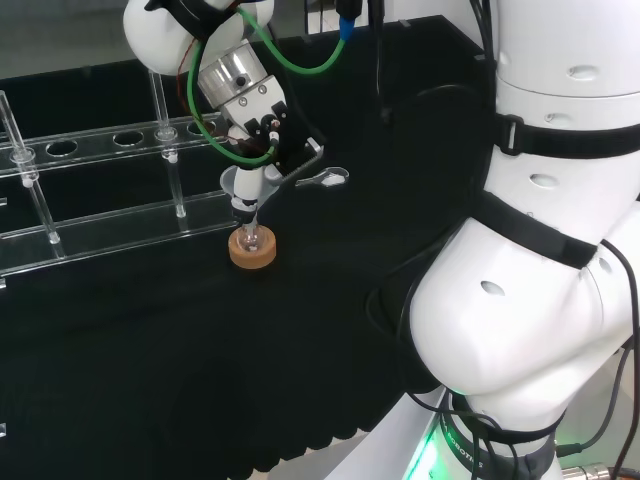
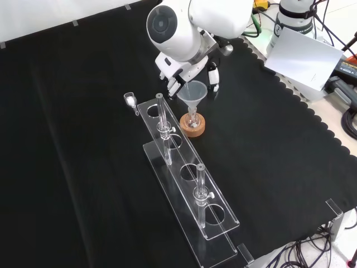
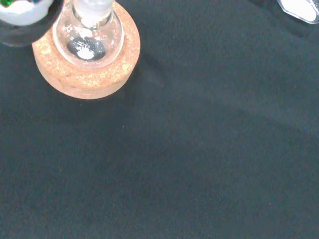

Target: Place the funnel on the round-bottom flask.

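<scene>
The task looks nearly done. In the front view a clear funnel point(image 2: 191, 92) stands upright with its stem down in the neck of a small round-bottom flask point(image 2: 192, 119), which sits in a cork ring point(image 2: 192, 126) on the black cloth point(image 2: 83, 167), just beside a clear tube rack point(image 2: 187, 176). The hand point(image 2: 177, 84) is at the funnel's rim, fingers curled about it, so release and withdrawal seem to be what remains. The funnel is a see-through cone with a thin stem; whether it rests fully on the neck cannot be told.
</scene>
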Controlling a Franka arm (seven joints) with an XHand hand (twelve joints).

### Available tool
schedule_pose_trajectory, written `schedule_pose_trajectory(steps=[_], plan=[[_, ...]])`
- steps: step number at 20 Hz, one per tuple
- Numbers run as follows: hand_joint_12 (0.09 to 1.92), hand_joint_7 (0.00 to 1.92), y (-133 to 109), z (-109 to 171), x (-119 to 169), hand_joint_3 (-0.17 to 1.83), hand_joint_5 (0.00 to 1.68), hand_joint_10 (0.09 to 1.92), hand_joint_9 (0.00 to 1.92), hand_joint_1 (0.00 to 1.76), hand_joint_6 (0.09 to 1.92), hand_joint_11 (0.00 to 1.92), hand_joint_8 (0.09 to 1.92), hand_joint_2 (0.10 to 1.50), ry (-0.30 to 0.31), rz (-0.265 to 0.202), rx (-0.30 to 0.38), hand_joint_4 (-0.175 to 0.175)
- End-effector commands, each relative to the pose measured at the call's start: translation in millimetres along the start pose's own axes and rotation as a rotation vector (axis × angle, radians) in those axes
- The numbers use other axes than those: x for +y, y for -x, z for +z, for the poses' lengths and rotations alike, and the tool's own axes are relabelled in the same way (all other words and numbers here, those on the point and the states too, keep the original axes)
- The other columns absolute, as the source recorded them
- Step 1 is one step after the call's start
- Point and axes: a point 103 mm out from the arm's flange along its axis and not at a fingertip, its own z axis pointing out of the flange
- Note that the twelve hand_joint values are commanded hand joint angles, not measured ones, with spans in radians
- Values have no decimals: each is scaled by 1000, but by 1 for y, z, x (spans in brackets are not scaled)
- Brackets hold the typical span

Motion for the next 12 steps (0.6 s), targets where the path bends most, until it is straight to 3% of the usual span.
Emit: schedule_pose_trajectory(steps=[1, 12], plan=[[1330, 622, 0, 1, 0, 527, 390, 649, 941, 701, 595, 535, 874, 618, -4, -4, -5, -71], [1337, 535, 0, 3, -1, 482, 383, 660, 908, 654, 501, 524, 859, 618, -2, -11, 1, -71]])
